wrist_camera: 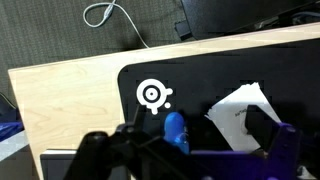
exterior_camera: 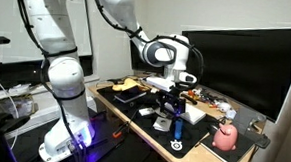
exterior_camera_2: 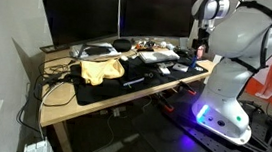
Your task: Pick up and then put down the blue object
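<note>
Hand [wrist_camera: 182, 148]: jaws are above the blue object [wrist_camera: 175, 130], but they haven't closed on it. Object is just beside the mat's white logo [wrist_camera: 152, 95], over the counter [wrist_camera: 70, 95]. Probably the pick-up step. Next, lower and close the jaws, then lift straight.

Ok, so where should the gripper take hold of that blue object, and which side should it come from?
Across its narrow sides, near the upper end, coming straight down from above. The blue object looks short, oblong and roughly upright over the black mat, and the wrist view shows it slim enough to sit between the fingers of the gripper. They don't touch it yet.
</note>
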Controlling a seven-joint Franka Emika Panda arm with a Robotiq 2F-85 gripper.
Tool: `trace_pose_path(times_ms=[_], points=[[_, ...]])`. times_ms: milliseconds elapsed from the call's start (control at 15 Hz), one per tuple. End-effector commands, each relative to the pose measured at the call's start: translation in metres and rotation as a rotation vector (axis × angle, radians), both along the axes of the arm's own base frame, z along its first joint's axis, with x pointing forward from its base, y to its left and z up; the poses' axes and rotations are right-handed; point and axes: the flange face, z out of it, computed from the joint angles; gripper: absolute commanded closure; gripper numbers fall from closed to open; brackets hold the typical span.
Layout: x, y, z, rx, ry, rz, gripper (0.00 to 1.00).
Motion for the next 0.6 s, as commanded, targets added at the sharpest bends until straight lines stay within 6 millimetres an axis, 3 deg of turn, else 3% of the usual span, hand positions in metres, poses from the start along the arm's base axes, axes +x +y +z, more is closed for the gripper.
trace_pose_path(times_ms=[0, 533], points=[[0.001, -0.023, -0.008, -0.004, -0.003, -0.058, 0.0], [0.02, -0.037, -0.029, -0.004, -0.052, -0.146, 0.0]])
